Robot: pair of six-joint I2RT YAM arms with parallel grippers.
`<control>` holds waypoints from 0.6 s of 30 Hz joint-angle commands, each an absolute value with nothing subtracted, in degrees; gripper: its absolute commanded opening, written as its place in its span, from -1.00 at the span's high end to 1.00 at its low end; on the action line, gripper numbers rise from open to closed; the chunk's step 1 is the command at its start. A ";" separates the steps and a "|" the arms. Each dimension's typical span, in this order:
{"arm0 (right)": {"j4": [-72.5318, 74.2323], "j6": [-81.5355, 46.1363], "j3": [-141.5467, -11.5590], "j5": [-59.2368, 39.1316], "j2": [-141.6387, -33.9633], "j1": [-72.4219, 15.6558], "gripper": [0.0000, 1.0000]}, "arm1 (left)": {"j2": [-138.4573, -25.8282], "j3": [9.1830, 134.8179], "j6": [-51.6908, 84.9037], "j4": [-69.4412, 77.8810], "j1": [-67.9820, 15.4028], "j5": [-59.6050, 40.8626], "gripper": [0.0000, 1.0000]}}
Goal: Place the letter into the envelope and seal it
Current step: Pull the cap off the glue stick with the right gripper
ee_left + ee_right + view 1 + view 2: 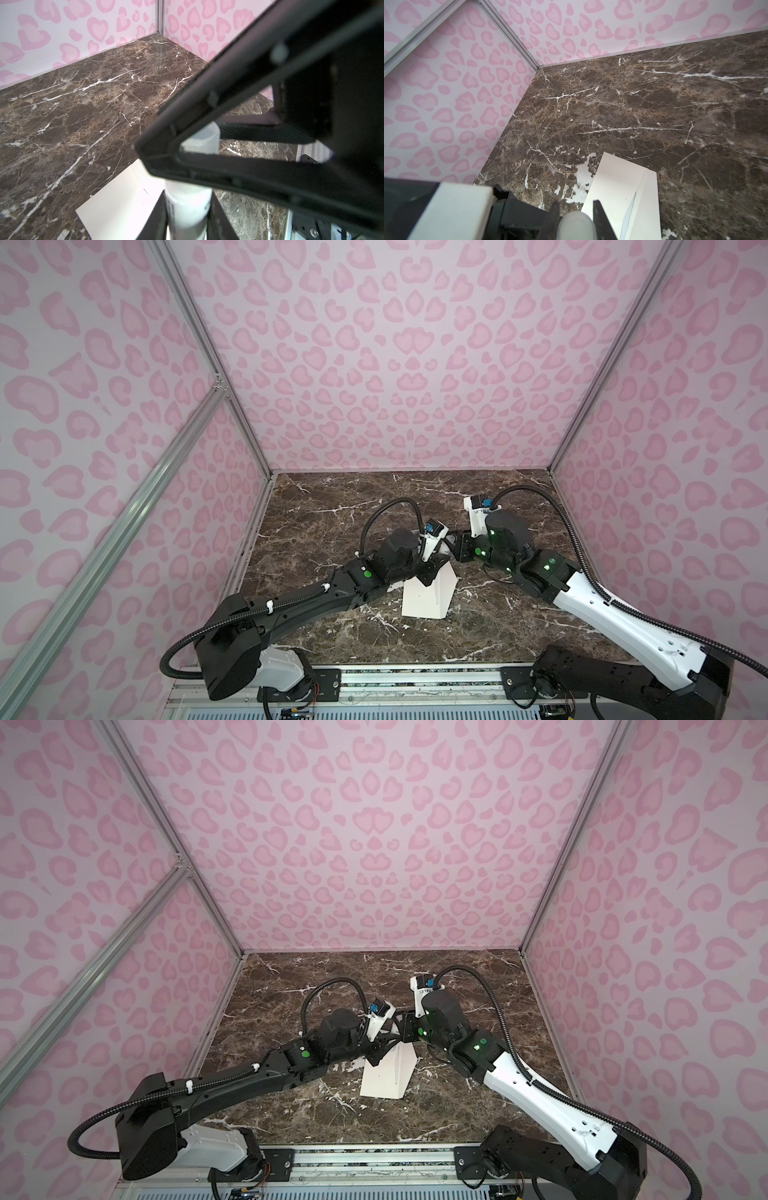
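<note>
The left gripper [188, 209] and right gripper [576, 207] are both clamping the stick [198, 138] end to end. The envelope [422, 599] is lying directly below, nearer the left.

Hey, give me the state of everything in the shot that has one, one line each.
envelope: lying flat, flap raised, unsealed.
white stick: held between both end effectors.
left end effector: shut on the white stick.
right end effector: shut on the white stick.
</note>
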State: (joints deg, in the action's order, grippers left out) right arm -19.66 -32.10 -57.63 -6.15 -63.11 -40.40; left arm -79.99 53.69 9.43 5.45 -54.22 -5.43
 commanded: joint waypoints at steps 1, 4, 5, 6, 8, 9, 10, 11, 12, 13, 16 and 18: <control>-16.42 -31.29 -58.42 -4.79 -63.19 -40.17 0.80 | -79.66 53.30 9.47 1.36 -54.14 -4.61 0.81; -16.70 -31.10 -58.27 -4.57 -62.94 -40.09 0.79 | -79.80 53.44 9.45 0.92 -54.14 -4.39 0.81; -16.68 -31.03 -58.19 -4.49 -62.85 -39.99 0.79 | -79.78 53.30 9.41 0.96 -54.14 -4.31 0.81; -16.75 -31.03 -58.10 -4.33 -62.65 -39.83 0.79 | -79.79 53.19 9.47 0.97 -54.14 -4.22 0.81; -17.04 -30.81 -57.85 -4.14 -62.15 -39.36 0.79 | -79.58 52.87 9.49 0.94 -54.14 -3.91 0.81; -17.29 -30.68 -57.76 -4.01 -61.77 -39.02 0.79 | -79.46 52.64 9.52 0.90 -54.18 -3.74 0.81; -17.44 -30.46 -57.70 -3.95 -61.36 -38.48 0.79 | -79.36 52.43 9.51 0.85 -54.14 -3.57 0.81; -17.70 -30.28 -57.61 -3.96 -60.86 -37.85 0.79 | -79.17 52.30 9.57 0.78 -54.14 -3.36 0.81; -18.20 -30.01 -57.64 -4.17 -60.46 -37.03 0.78 | -78.85 52.00 9.54 0.62 -54.14 -3.13 0.81; -18.89 -29.59 -57.77 -4.40 -60.15 -35.88 0.78 | -78.52 51.64 9.64 0.75 -54.14 -2.98 0.81; -20.79 -27.31 -56.95 -3.30 -59.51 -32.43 0.76 | -76.81 50.81 9.67 0.59 -54.14 -2.53 0.81; -20.97 -25.84 -54.98 -2.17 -59.67 -29.86 0.76 | -75.41 50.37 9.74 0.60 -54.14 -2.59 0.80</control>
State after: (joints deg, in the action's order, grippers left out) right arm -19.22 -28.86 -56.88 -4.08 -59.48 -32.12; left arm -76.93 50.72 9.52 -0.32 -54.22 -3.05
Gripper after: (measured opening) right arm 0.232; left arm 0.290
